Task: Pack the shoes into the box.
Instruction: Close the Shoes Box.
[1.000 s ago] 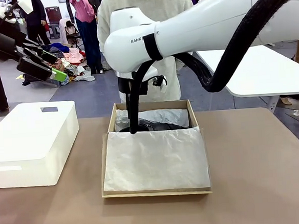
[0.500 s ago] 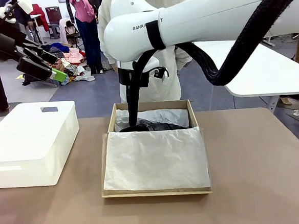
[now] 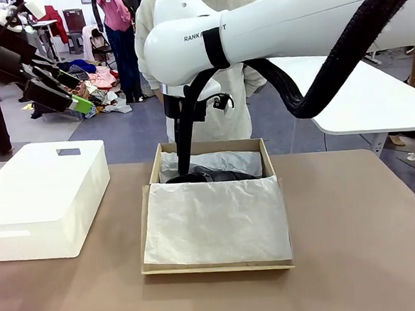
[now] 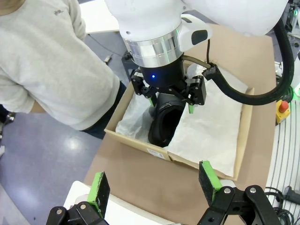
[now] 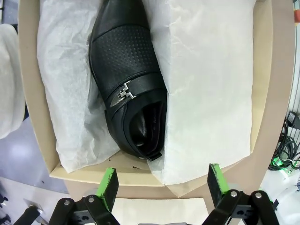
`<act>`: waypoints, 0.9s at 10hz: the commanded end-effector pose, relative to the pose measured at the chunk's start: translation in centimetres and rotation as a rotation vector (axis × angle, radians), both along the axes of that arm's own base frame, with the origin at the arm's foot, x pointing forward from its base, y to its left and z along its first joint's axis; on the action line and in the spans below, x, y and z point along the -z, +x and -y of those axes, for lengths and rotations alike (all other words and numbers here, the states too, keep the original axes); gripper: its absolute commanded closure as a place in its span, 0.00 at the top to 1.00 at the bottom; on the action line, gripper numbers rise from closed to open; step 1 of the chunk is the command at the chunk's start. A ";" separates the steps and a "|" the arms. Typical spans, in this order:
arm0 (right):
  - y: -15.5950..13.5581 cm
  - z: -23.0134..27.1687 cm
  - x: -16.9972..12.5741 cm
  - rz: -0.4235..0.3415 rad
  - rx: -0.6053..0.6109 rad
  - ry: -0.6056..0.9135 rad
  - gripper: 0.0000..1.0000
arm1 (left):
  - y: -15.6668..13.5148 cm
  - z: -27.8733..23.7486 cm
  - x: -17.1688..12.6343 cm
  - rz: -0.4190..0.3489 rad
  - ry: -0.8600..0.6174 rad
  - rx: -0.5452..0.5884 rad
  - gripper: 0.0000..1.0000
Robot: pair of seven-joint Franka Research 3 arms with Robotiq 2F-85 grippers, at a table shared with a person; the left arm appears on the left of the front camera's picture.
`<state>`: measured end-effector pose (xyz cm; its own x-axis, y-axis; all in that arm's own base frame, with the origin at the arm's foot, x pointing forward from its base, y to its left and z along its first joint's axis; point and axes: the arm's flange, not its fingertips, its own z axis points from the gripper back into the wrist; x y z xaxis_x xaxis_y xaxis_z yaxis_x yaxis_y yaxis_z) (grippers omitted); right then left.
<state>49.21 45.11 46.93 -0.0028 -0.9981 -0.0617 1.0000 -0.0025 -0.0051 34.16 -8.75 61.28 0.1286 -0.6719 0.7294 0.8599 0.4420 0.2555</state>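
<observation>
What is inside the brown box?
One black shoe lies in the box on white tissue paper. The paper covers the rest, so whether a second shoe lies underneath cannot be seen.

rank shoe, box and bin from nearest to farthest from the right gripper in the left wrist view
From the right gripper, open above the box:
1. shoe, directly beneath the fingers.
2. box, its walls around the shoe.
3. bin, farthest, at the picture's bottom edge beyond the box.
</observation>
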 end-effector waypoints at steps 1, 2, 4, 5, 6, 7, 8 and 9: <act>0.0 0.0 0.0 -0.005 -0.002 -0.004 1.00 | 0.0 -0.2 0.1 0.003 -0.005 0.020 1.00; 0.0 0.0 0.0 0.000 0.000 0.000 1.00 | 0.0 -0.2 0.1 0.003 -0.005 0.020 1.00; -0.8 1.6 -1.1 0.045 -0.116 -0.039 1.00 | 0.0 -0.2 0.1 0.003 -0.005 0.020 1.00; -1.3 3.2 -1.8 0.053 -0.184 -0.088 1.00 | 0.0 -0.2 0.1 0.003 -0.005 0.020 1.00; -1.4 4.8 -2.5 0.040 -0.260 -0.133 1.00 | 0.0 -0.2 0.1 0.003 -0.005 0.020 1.00; -1.5 6.6 -3.0 0.038 -0.373 -0.192 1.00 | 0.0 -0.2 0.1 0.003 -0.005 0.020 1.00; -1.7 9.1 -3.5 0.021 -0.504 -0.236 1.00 | 0.0 -0.2 0.1 0.003 -0.005 0.020 1.00; -1.8 11.2 -3.8 0.016 -0.647 -0.265 1.00 | 0.0 -0.2 0.1 0.003 -0.005 0.020 1.00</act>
